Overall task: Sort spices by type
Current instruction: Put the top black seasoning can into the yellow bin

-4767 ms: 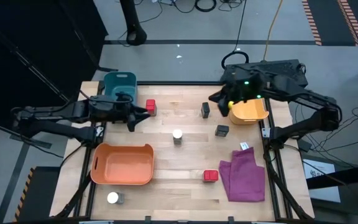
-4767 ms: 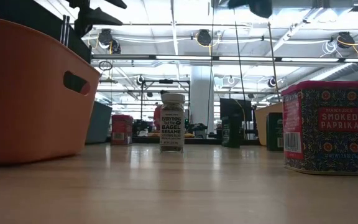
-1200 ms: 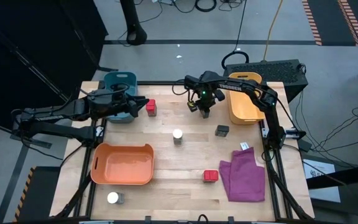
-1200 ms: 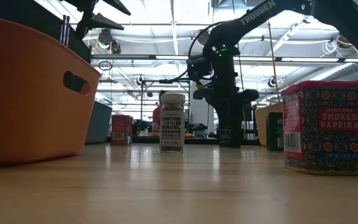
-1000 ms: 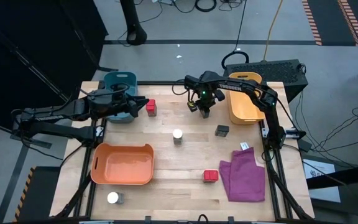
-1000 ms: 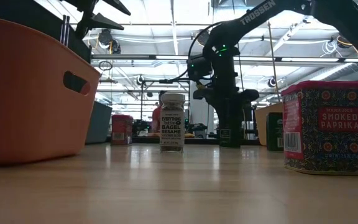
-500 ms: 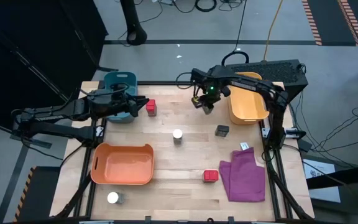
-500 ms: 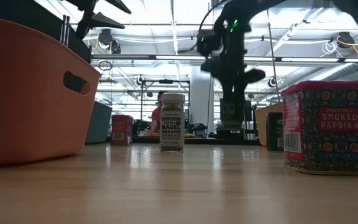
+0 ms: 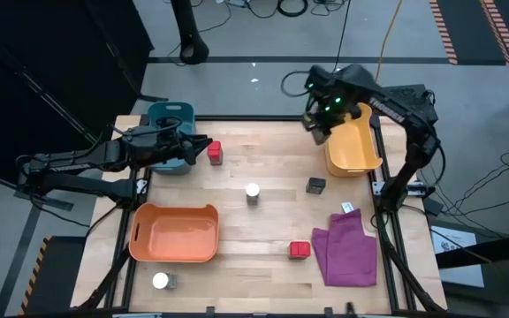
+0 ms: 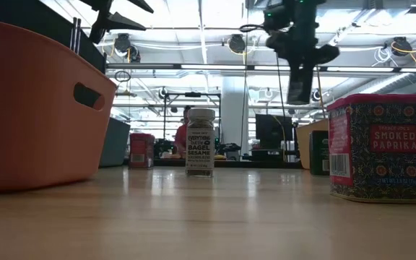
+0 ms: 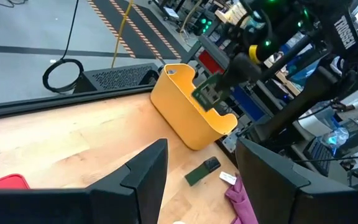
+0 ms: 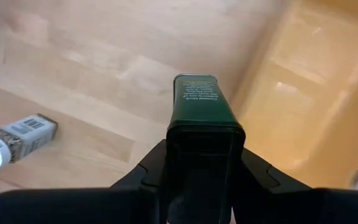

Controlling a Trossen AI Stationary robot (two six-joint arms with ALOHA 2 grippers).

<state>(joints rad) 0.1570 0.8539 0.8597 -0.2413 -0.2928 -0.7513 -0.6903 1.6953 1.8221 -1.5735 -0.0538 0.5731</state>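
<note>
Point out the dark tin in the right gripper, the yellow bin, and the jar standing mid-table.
dark tin [image 12: 199,102], right wrist view, on its labelled face.
yellow bin [image 9: 367,164], high view, on its near rim.
jar [image 9: 253,190], high view, on its white lid.

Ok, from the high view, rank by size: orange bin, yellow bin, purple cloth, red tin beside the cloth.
1. Orange bin, largest.
2. Purple cloth and yellow bin: too close to rank, and the right arm covers part of the bin.
3. Red tin, smallest.

Pale wooden table [image 9: 263,230] with a smooth, faint sheen — orange bin [image 9: 173,233] of smooth plastic, purple cloth [image 9: 346,250] soft and matt, paprika tin [image 10: 381,147] glossy printed metal.
</note>
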